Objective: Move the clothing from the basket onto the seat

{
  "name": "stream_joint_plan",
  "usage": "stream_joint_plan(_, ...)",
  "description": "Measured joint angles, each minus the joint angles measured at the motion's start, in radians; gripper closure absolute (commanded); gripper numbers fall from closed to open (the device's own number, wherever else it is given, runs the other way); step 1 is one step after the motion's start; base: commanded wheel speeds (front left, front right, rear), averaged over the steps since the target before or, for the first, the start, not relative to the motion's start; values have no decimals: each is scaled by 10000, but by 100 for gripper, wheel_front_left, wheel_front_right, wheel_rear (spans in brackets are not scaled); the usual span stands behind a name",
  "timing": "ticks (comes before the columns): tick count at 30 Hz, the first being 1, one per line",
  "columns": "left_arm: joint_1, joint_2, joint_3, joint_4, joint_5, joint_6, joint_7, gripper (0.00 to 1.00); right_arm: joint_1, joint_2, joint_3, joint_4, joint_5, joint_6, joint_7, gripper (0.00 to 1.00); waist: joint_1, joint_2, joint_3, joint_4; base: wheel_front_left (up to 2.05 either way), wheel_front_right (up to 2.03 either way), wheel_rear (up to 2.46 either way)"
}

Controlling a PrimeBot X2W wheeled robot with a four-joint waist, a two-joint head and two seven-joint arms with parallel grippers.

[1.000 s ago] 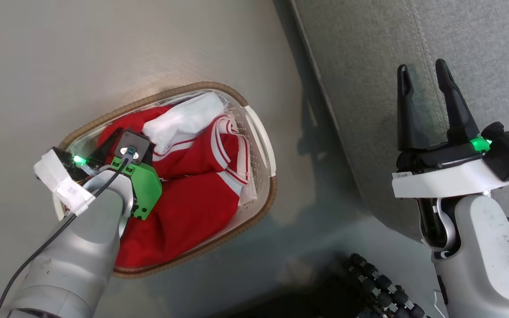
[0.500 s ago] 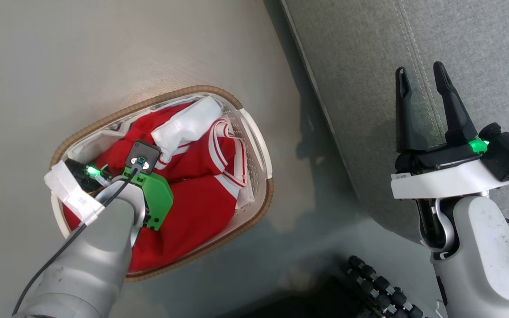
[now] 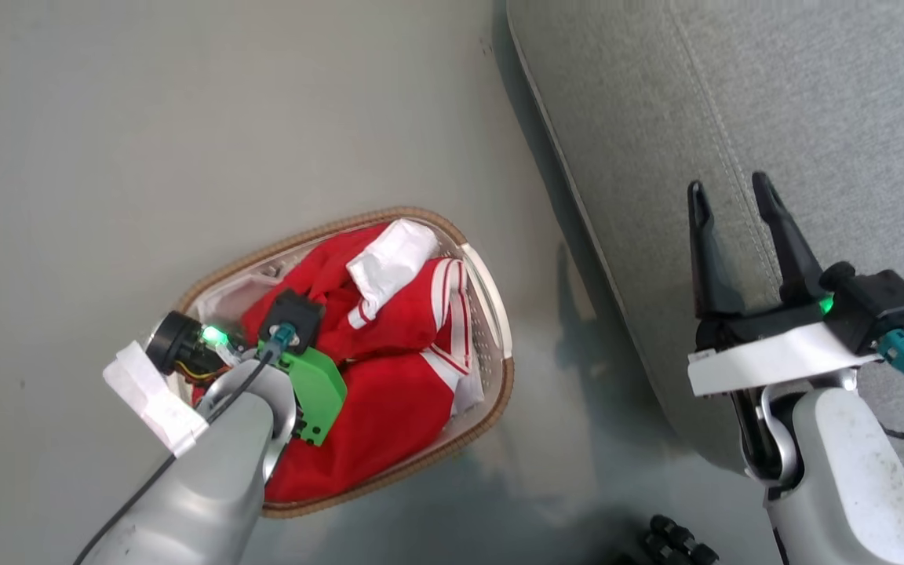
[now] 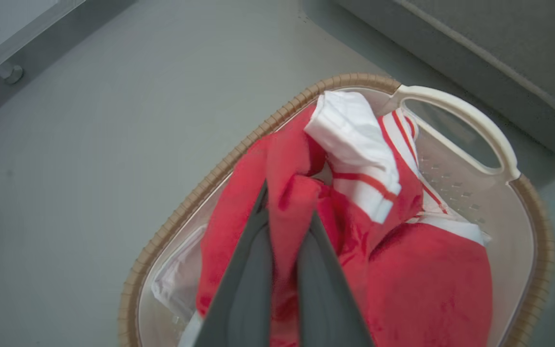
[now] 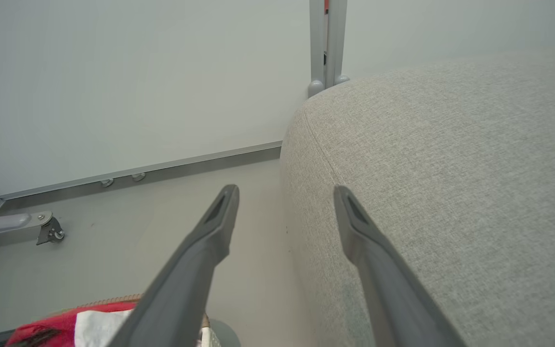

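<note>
Clothing point(image 3: 389, 392): red sportswear with white stripes is lying heaped inside the basket, filling most of it, and a white panel point(image 3: 389, 263) is resting on top of the heap at the far end.
Basket point(image 3: 497, 314): a white oval tub with a brown woven rim is standing on the grey floor point(image 3: 185, 118), near the seat, with a strip of floor between them.
Seat point(image 3: 734, 94): a light grey cushion with a stitched seam is taking up the upper right of the head view.
Left gripper point(image 4: 287, 205): its two dark fingers are pressing together on a fold of the red fabric near the middle of the heap.
Right gripper point(image 3: 727, 185): its fingers are standing spread apart and empty, hovering over the seat's front edge.
Head view: a pale forearm point(image 3: 209, 471) and a green bracket point(image 3: 315, 392) are covering the left fingers, so the pinch is hidden there.
Left wrist view: red cloth is showing squeezed between the fingers, with the basket's white handle point(image 4: 455, 108) beyond.
Right wrist view: the spread fingers are framing the seat's rounded corner, a white wall point(image 5: 113, 72) and a metal post point(image 5: 325, 43); a sliver of red and white cloth is peeking in at the bottom left.
</note>
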Motion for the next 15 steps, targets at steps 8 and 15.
stream_joint_plan(8,807,332,-109,-1530,127,-96,2,100,781,0,-48,430,-316,0,0,0,0,0,-1520,407,0,0,0)
stream_joint_plan(15,854,729,-380,-2397,261,-301,17,100,1480,0,8,660,-512,0,0,0,-1,0,-2925,761,0,0,0)
